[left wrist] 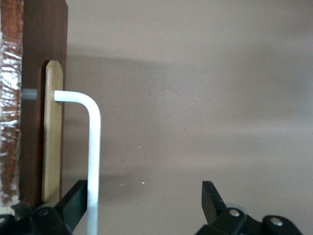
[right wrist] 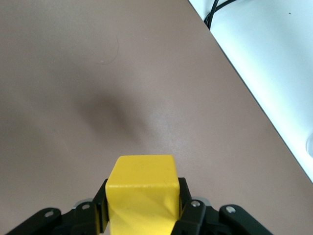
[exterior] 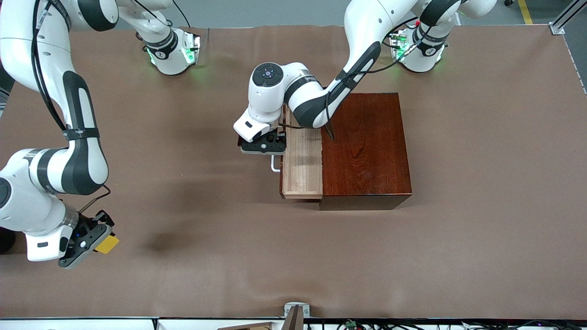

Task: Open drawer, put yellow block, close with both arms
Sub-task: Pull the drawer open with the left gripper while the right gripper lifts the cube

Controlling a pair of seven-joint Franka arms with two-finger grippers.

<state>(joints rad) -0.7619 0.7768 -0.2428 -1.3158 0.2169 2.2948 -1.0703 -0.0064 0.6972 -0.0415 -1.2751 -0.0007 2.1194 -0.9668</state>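
A brown desk (exterior: 481, 183) carries a glossy reddish-brown wooden box (exterior: 364, 146), the landmark for everything here. The drawer (exterior: 301, 160) is pulled partly out of the box toward the right arm's end of the desk, its pale wood lining showing and nothing in it. The left end effector (exterior: 263, 146) sits at the drawer's front, fingers spread wide on either side of the white handle (left wrist: 93, 161); 1 finger looks close to the bar, the other well clear, so it does not clamp the handle. The right end effector (exterior: 87, 240) hangs over the desk well away from the box, toward the right arm's end, gripping the yellow block (right wrist: 142, 200) between its 2 fingers. Judging the risks: the opening is narrow, and the left arm's wrist hangs over part of the drawer, so bringing the block in could knock the 2 arms together or drop the cube on the drawer's rim or the box top. With the left fingers loose around the bar, any further pull could slip off, or jerk the box across the desk.
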